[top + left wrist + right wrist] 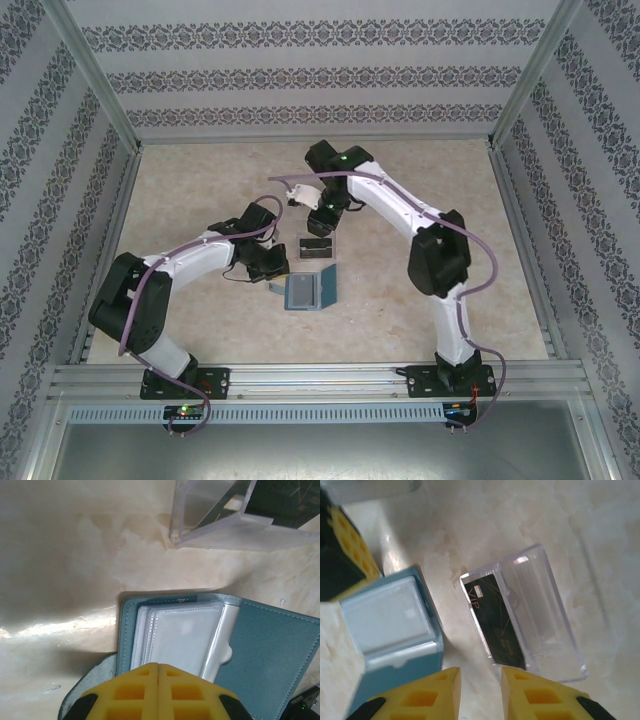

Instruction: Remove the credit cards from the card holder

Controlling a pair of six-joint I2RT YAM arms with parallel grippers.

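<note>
Card holder (310, 291): open flat on worktop (200, 190), just beside clear plastic tray (545, 605).
Left tool (158, 667): clenched, fingers pressed together over holder's near edge, probably pinning it down.
Right tool (480, 676): released, nothing between fingers, hovering above tray.
Done: one dark VIP card (495, 625) lying in tray.
Clear pockets (185, 635): pale and glossy; impossible to tell whether cards sit inside.
Left to do: likely checking other pockets, moving any cards found to tray.

Left claw (158, 667) closed — right claw (480, 674) parted
</note>
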